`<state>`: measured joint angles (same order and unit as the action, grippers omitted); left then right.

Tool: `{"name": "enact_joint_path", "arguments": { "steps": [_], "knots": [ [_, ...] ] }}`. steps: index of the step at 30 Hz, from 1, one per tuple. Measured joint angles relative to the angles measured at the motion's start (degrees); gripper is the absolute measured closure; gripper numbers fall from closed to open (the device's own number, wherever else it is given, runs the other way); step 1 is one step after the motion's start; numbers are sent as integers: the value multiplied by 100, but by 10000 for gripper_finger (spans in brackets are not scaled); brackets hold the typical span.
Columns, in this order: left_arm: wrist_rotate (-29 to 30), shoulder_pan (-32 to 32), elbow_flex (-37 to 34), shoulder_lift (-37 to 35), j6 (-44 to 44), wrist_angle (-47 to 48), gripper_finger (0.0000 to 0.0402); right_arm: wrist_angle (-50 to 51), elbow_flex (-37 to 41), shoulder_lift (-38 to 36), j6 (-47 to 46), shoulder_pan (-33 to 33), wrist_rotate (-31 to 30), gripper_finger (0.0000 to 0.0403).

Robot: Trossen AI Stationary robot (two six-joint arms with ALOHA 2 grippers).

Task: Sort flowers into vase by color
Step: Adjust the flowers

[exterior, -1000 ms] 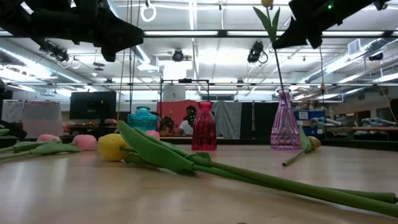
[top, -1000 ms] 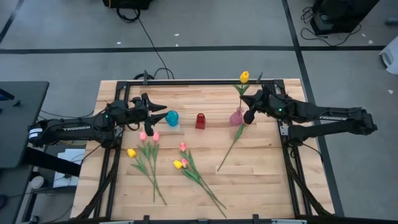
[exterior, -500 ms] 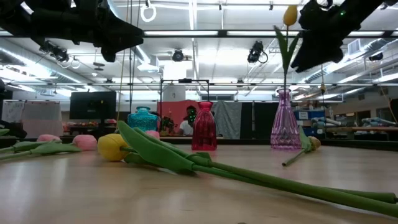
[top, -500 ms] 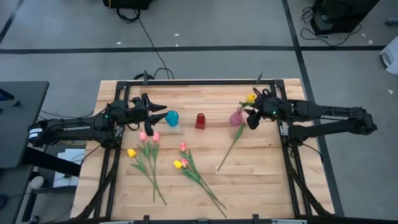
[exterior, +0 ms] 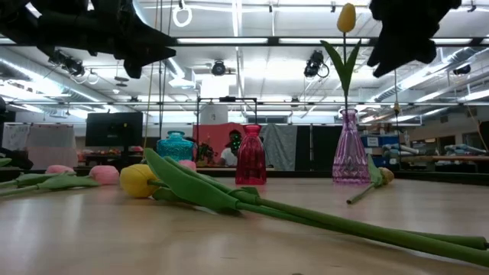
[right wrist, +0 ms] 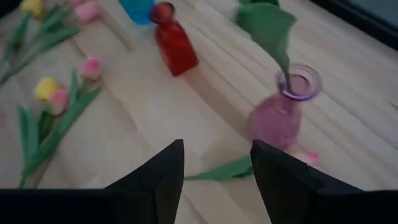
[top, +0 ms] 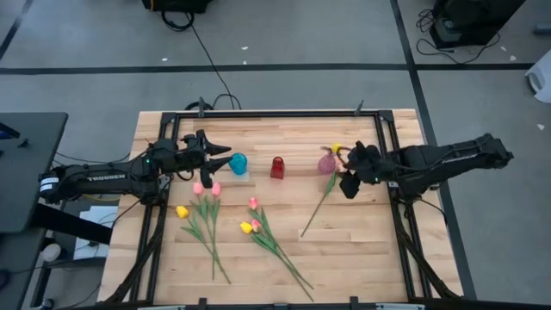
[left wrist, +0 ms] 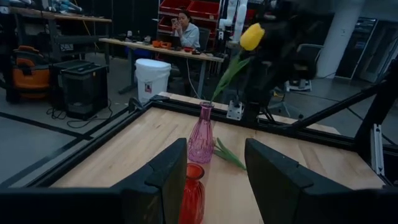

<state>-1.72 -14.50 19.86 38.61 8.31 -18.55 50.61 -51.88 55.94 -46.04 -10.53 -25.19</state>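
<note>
the yellow tulip [exterior: 346, 18] now stands upright in the pink vase [exterior: 351, 153], stem down its neck; half a second ago it was still in the right gripper [top: 350, 183]. that gripper has let go and drawn back beside the pink vase, fingers [right wrist: 160, 180] parted and empty. the left gripper [top: 221, 155] stays near the blue vase [top: 238, 163], fingers wide with nothing between. other tulips [top: 203, 215] lie on the table [top: 362, 250], forward of the pink vase.

We see a pale, matt wood-plank counter [top: 362, 232], glossy translucent glass vases in pink [exterior: 351, 149], red [exterior: 250, 156] and teal [exterior: 176, 146], and matt black fingers [right wrist: 163, 177].
</note>
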Motion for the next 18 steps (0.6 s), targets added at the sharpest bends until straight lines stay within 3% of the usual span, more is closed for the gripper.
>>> {"name": "enact_joint_path", "arguments": {
  "steps": [8, 18],
  "knots": [
    [-33, 0, 0, 0, -25, 39, 234, -146, -363, 785, -992, -983, -64, 206],
    [-1470, -2, 0, 0, 61, 9, 234, -1669, -865, 2082, -1188, -1821, -7, 206]
  ]
}}
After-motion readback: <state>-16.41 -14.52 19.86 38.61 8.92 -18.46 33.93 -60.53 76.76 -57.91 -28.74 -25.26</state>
